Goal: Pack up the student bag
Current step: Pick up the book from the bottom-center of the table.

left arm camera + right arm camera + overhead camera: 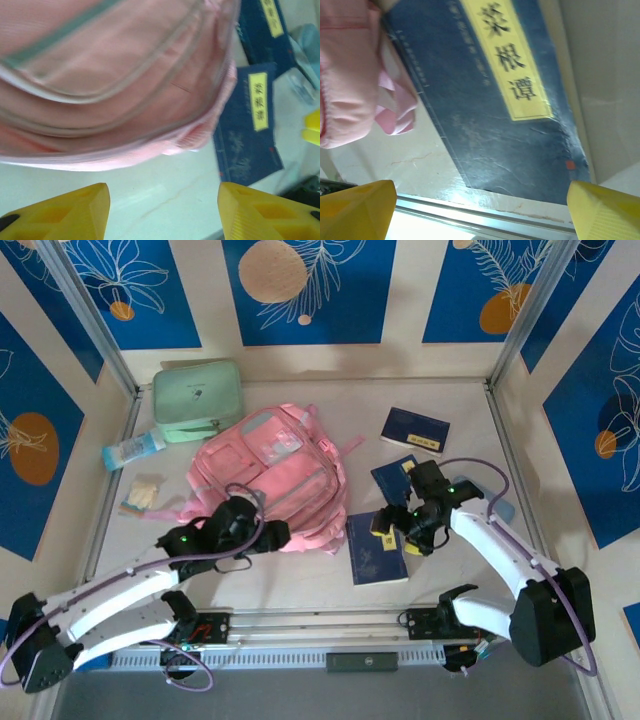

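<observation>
Both tools are holding their yellow fingers apart, gripping nothing. From the near-left corner of the desk the left arm is stretching forward and low. The left tool is hovering at the near edge of the student bag. In the left wrist view, the left tool is looking across a strip of bare desk at the student bag, which is lying just ahead of the fingertips without touching them.

The right arm is rising from the near-right corner and folding back inward. It is holding the right tool over a dark blue book that is lying just right of the bag. In the right wrist view, the right tool is hanging above that book. A pink fold of the student bag is reaching the book's edge on the tool's left.

The student bag is lying flat, front pockets up, between the two tools and stretching beyond them. Whether its zips are closed, and what it is holding, cannot be told.

A second blue book is lying just beyond the right tool, and a third book is lying farther on. A mint green case is lying flat well beyond the left tool, past the bag's far-left corner. A bottle is lying on its side near the case.
</observation>
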Tool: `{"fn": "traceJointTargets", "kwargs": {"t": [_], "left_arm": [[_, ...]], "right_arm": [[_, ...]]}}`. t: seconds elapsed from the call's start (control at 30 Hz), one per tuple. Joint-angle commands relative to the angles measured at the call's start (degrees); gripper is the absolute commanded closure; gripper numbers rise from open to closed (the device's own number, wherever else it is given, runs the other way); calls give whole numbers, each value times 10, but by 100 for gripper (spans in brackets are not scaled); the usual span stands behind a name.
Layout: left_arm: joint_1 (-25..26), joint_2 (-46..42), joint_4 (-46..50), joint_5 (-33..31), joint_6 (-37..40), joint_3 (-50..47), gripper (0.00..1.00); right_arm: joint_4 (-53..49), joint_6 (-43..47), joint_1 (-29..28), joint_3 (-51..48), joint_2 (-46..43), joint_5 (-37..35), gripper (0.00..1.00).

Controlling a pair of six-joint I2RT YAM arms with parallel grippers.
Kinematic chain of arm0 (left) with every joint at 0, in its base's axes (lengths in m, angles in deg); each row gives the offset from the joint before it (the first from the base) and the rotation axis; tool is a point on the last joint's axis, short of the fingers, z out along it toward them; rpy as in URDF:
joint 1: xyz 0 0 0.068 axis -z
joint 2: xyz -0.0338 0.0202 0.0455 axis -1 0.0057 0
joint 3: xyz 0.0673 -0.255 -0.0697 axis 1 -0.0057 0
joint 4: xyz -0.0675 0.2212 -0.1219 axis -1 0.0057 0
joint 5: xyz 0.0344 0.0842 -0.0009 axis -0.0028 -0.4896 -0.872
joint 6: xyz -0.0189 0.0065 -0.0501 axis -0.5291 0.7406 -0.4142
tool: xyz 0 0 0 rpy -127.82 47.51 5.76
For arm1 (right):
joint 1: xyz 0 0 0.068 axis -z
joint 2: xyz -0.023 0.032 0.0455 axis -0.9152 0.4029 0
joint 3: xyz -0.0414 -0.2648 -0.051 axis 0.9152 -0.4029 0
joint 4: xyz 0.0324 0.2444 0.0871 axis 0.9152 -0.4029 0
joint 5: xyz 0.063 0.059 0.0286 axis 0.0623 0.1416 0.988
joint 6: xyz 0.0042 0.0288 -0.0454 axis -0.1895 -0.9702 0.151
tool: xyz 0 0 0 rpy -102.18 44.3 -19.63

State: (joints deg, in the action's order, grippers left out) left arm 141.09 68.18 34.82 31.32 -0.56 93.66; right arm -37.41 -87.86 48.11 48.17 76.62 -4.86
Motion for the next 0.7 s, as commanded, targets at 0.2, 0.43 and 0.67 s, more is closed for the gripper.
{"fn": "traceJointTargets", "kwargs": {"t": [0.2, 0.43, 0.67], "left_arm": [[123, 206, -265, -8, -99, 36, 38], [142, 363, -385, 3, -130, 67, 38], [143, 441, -386, -21, -141, 98, 41]], "right_arm": [[35, -19, 50, -59, -2, 20, 11], [89, -43, 37, -105, 6, 8, 11], [98, -26, 30, -112, 26, 16, 11]]}}
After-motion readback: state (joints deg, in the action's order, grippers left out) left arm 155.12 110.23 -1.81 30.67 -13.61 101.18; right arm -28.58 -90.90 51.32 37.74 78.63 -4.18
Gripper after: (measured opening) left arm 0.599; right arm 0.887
